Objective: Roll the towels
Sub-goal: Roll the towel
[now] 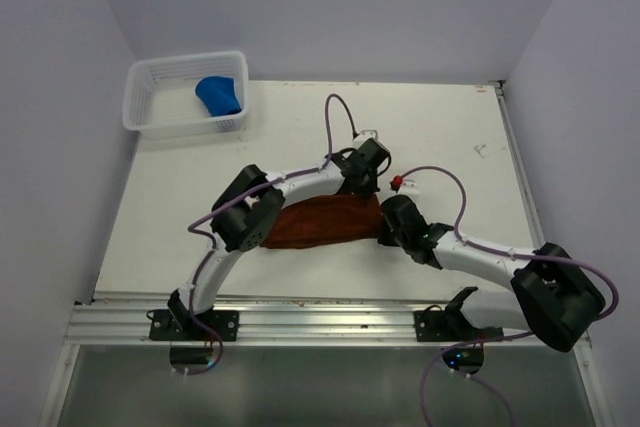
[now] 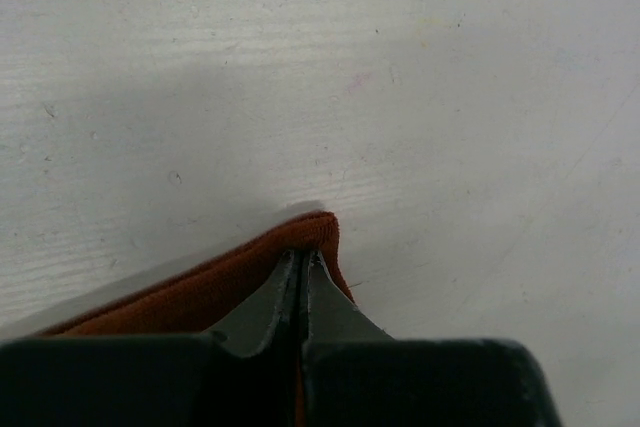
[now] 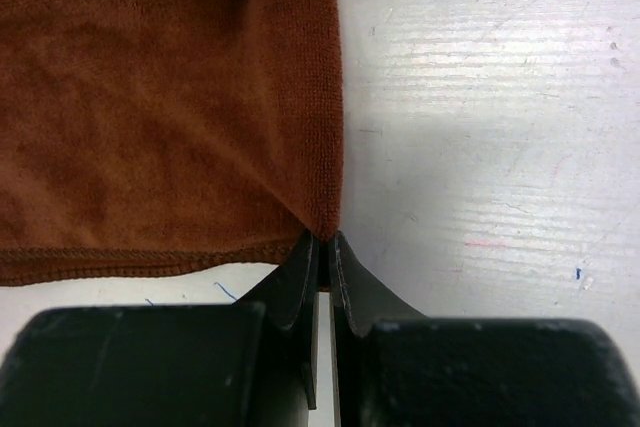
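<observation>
A rust-brown towel (image 1: 325,222) lies flat across the middle of the table. My left gripper (image 1: 368,187) is shut on the towel's far right corner, which shows pinched between the jaws in the left wrist view (image 2: 318,227). My right gripper (image 1: 385,232) is shut on the near right corner, seen in the right wrist view (image 3: 322,222), where the brown cloth (image 3: 150,127) spreads to the left. A blue towel (image 1: 220,95) lies in the white basket (image 1: 150,122) at the far left.
The white basket stands at the table's far left corner. A small red and white fitting on my right arm shows just right of the left gripper. Cables loop over the table. A metal rail (image 1: 330,312) runs along the near edge.
</observation>
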Controlling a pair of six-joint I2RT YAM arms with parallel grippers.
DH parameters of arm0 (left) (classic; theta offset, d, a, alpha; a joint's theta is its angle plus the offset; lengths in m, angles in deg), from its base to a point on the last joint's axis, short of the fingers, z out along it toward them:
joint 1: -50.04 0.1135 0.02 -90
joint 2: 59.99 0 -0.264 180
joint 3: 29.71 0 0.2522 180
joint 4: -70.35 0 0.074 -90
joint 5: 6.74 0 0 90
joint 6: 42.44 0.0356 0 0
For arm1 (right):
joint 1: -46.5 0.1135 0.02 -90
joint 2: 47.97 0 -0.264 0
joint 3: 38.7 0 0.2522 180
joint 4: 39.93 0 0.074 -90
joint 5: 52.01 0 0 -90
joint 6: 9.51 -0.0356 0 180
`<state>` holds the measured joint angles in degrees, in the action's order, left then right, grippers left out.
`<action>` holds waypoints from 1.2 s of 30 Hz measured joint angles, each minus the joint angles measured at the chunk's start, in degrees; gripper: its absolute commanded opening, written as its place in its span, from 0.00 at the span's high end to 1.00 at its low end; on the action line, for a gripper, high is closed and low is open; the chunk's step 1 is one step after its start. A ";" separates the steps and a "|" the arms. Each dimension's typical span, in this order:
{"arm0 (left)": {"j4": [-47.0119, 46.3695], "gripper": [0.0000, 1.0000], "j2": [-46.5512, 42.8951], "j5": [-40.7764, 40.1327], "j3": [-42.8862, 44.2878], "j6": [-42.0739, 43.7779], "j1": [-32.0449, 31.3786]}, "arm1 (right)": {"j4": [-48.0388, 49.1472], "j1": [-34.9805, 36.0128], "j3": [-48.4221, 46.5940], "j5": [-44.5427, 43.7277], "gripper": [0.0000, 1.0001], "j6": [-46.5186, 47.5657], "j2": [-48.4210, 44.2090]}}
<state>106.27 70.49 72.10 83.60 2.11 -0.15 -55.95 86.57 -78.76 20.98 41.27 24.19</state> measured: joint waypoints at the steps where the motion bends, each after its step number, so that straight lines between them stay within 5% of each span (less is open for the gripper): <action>1: 0.00 1.00 -0.02 -0.35 0.00 -0.50 -0.07 | -0.31 0.00 0.11 0.00 1.00 0.07 -0.50; 5: -3.32 1.00 -1.62 -1.07 -3.48 -3.30 -0.11 | -1.53 0.00 0.13 -0.02 1.00 1.09 -1.99; 18: -33.75 1.00 -15.61 6.60 -34.10 -11.47 4.17 | -7.85 3.74 -3.74 -1.88 1.00 8.44 -2.64; 29: -54.38 1.00 -15.65 18.62 -37.79 -12.24 6.71 | -14.21 11.19 -9.55 -11.21 1.00 12.11 1.88; 36: -59.80 1.00 -14.49 22.25 -40.61 -12.52 8.41 | -19.08 14.69 -12.76 -17.40 1.00 12.39 5.25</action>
<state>46.46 56.00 94.35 42.99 -10.42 8.26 -75.04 101.26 -91.53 3.58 53.66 29.43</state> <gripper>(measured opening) 0.009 0.051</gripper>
